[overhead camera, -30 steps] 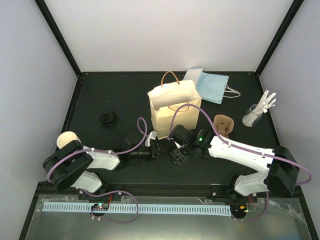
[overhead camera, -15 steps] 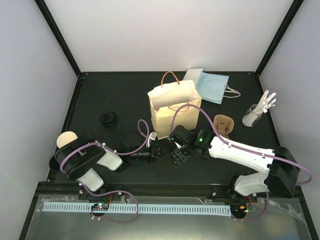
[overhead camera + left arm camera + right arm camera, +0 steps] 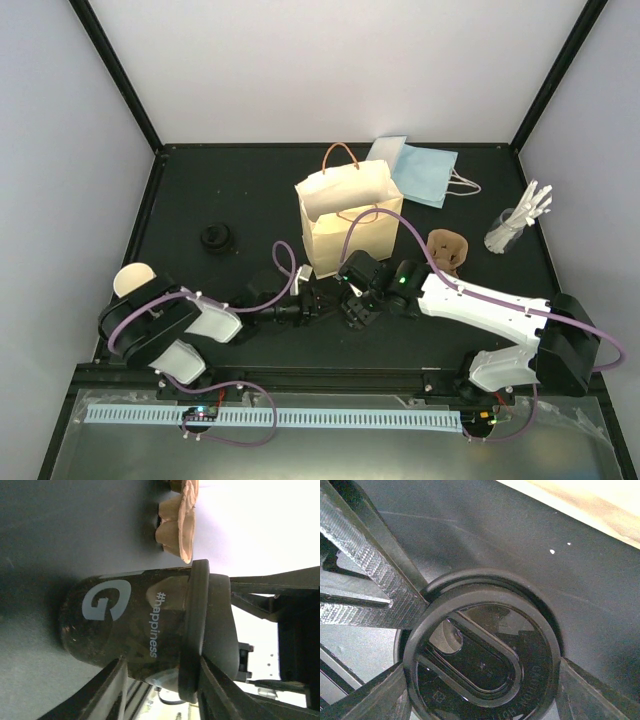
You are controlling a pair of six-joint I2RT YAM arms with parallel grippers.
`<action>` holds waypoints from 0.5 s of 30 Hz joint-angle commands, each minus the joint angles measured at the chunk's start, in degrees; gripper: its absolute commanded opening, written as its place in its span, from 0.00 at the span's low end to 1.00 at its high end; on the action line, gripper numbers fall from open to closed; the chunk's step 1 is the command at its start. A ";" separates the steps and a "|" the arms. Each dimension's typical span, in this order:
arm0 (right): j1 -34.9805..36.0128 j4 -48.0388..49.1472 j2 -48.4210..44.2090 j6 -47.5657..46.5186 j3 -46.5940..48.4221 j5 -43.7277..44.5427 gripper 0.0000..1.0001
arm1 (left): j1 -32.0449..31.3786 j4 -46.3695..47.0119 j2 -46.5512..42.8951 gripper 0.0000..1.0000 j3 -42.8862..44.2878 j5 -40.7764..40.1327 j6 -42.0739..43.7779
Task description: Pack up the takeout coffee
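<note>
Right jaws tight on takeout coffee point(image 3: 145, 627) (axis vertical, lid point(image 3: 480, 666) up); left jaws apart

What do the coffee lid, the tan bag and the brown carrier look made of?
The coffee lid: black plastic, semi-gloss; crisp moulded ridges, raised lettering, soft highlights.
The tan bag: kraft-type paper, matte; sharp folds, stands open by itself.
The brown carrier: probably moulded pulp, matte and rough; rounded pressed shapes, uneven edge.
</note>
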 commanded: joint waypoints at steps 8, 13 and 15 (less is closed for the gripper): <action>0.85 -0.07 2.79 1.48 -2.59 -8.65 0.72 | 5.75 -23.65 -3.69 0.51 7.93 4.39 11.44; 0.85 -0.04 2.95 1.71 -2.69 -8.11 0.72 | 6.40 -19.95 -5.49 0.52 7.60 2.68 11.68; 0.85 -0.04 3.05 1.74 -2.69 -8.01 0.72 | 6.44 -21.01 -7.27 0.54 7.41 0.71 12.61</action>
